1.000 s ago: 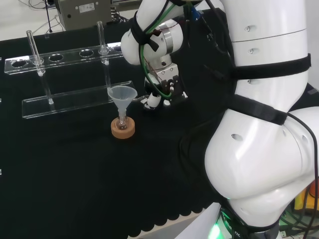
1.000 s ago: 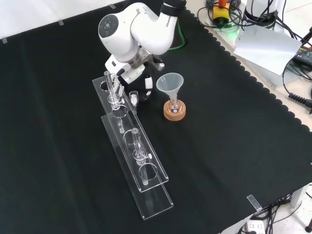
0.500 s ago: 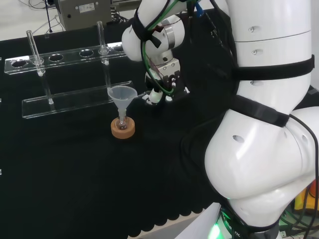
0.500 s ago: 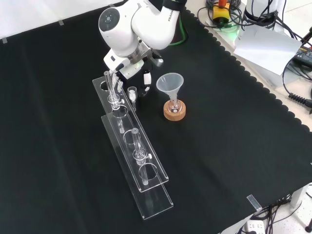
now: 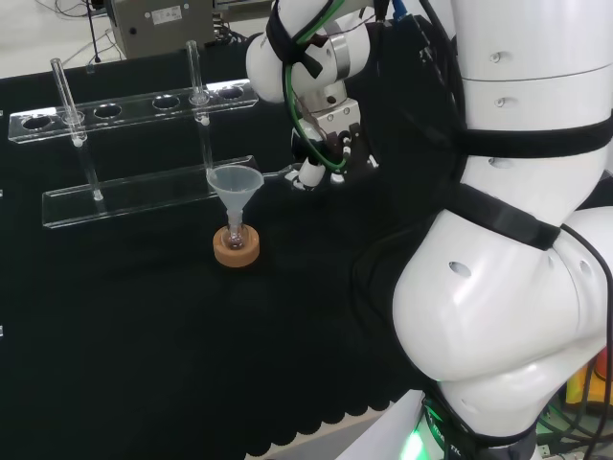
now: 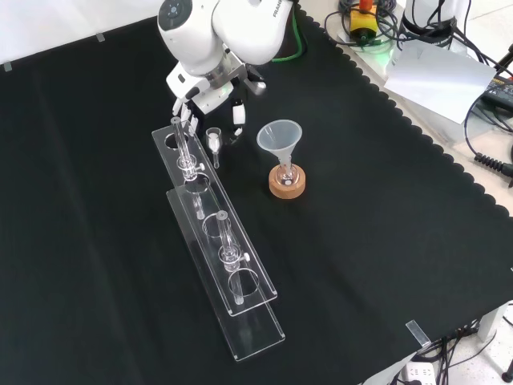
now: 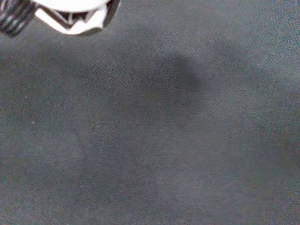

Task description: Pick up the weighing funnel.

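Your hand (image 6: 212,90) has its fingers curled on the weighing funnel (image 6: 213,138).
In the front view, you'll see the small clear piece under the fingers, just beside the clear rack's (image 6: 240,281) far end. In the head view, its stem pokes left toward the big funnel (image 5: 235,184) on the cork ring (image 5: 236,249).
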Tool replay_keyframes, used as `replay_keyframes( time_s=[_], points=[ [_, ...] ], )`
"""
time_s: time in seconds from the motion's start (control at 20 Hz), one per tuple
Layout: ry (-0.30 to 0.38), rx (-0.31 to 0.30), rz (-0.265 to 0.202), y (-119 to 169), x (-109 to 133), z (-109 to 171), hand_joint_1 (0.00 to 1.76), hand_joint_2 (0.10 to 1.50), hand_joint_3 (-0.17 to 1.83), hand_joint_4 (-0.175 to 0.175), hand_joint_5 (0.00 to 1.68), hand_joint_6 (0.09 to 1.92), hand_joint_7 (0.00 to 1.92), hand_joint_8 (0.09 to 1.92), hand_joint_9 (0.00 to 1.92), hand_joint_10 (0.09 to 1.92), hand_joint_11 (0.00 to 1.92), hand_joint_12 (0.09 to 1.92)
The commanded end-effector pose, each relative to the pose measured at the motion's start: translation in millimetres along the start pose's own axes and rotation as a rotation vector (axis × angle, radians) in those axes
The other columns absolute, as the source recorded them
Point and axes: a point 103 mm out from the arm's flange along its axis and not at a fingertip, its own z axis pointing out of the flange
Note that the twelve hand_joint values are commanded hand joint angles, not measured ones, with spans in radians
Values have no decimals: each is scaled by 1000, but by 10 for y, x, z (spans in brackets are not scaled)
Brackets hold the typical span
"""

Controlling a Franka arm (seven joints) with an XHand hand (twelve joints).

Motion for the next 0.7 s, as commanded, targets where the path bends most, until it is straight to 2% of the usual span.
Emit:
replay_keyframes(
  time_s=[0.05, 0.4, 0.7],
  points=[
    [-5, -15, 19, -188, -164, -133, 1106, 596, 871, 175, 1167, 962, 650, 637, 922, 467, 626, 1208],
    [-18, -41, 38, -467, -261, -337, 1107, 595, 874, 175, 1167, 965, 651, 636, 925, 464, 630, 1203],
    [-36, -58, 51, -700, -246, -492, 1107, 594, 876, 175, 1167, 966, 650, 635, 926, 462, 633, 1200]
  ],
)
